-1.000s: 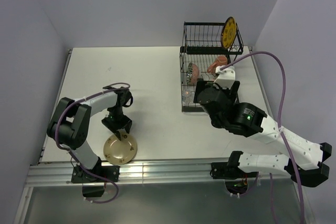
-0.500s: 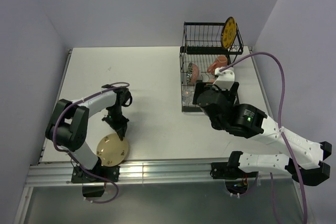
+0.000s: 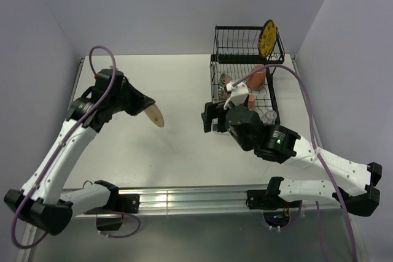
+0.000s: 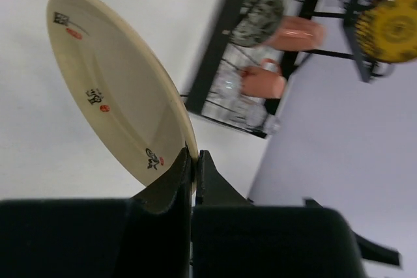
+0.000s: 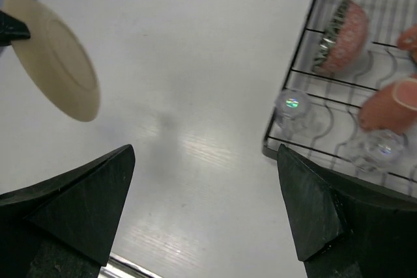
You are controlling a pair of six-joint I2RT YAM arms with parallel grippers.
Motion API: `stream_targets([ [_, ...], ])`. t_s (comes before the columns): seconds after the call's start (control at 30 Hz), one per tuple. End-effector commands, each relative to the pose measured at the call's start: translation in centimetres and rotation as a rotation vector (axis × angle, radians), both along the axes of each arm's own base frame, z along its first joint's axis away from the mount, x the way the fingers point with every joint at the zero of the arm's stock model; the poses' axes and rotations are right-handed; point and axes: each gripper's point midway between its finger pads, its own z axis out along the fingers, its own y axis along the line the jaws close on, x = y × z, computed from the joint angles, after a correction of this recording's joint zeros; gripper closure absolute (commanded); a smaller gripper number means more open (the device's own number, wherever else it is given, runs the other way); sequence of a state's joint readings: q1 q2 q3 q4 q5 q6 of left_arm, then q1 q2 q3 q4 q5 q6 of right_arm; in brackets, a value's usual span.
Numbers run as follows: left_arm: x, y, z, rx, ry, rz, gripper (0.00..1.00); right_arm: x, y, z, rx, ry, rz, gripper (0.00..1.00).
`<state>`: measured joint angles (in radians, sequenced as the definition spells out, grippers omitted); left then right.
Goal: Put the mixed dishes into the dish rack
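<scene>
My left gripper is shut on the rim of the tan speckled plate and holds it tilted in the air over the left half of the table; the wrist view shows the plate pinched between the jaws. The black dish rack stands at the back right. The yellow plate stands upright in its taller section. Two orange mugs, the dark patterned bowl and clear glasses sit in its lower part. My right gripper is open and empty over the table just left of the rack.
The white table ends in a metal rail at the near edge. Grey walls close in the left, back and right sides. The right arm's purple cable loops over the rack's right edge.
My left gripper has lifted the tan plate off the table near the front edge and carried it up and back. My right gripper has swung left, off the rack.
</scene>
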<state>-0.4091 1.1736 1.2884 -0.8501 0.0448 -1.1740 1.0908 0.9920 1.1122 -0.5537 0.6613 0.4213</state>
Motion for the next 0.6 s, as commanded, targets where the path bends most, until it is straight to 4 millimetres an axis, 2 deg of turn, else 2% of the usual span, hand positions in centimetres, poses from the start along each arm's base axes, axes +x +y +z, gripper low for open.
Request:
stream_targets([
  [0.0,-1.1,-1.8,2.9,-0.147,-0.077,-0.061,1.00,-0.2,4.6,2.1,0.099,-0.064,0.178,0.04],
  [0.07,-1.9,-2.2,3.1,-0.191,-0.071,-0.079,1.00,0.0,6.2,1.8,0.078,-0.076,0.223,0.08],
  [0.1,-2.6,-2.3,3.3,-0.219,-0.068,-0.079,1.00,0.0,7.1,2.6,0.092,-0.094,0.241,0.11],
  [0.13,-3.0,-2.4,3.5,-0.238,-0.069,-0.084,1.00,0.2,8.2,1.9,0.047,-0.094,0.259,0.11],
  [0.17,-3.2,-2.4,3.6,-0.246,-0.071,-0.081,1.00,-0.6,9.5,2.1,0.038,-0.109,0.292,0.11],
  [0.23,-3.9,-2.1,3.9,-0.254,-0.072,-0.066,1.00,-0.6,11.3,2.1,-0.014,-0.137,0.276,0.10],
  [0.27,-4.1,-2.0,4.1,-0.259,-0.074,-0.067,1.00,-1.6,12.6,2.2,-0.036,-0.152,0.309,0.10],
  [0.4,-4.7,-1.8,5.8,-0.268,-0.100,-0.071,1.00,-2.6,16.5,1.2,-0.102,-0.163,0.333,0.09],
  [0.53,-5.5,-2.2,6.5,-0.293,-0.088,-0.106,1.00,-2.8,18.4,0.1,-0.134,-0.175,0.325,0.10],
  [0.57,-5.9,-2.6,6.6,-0.313,-0.082,-0.129,1.00,-2.5,18.4,0.3,-0.129,-0.187,0.302,0.13],
])
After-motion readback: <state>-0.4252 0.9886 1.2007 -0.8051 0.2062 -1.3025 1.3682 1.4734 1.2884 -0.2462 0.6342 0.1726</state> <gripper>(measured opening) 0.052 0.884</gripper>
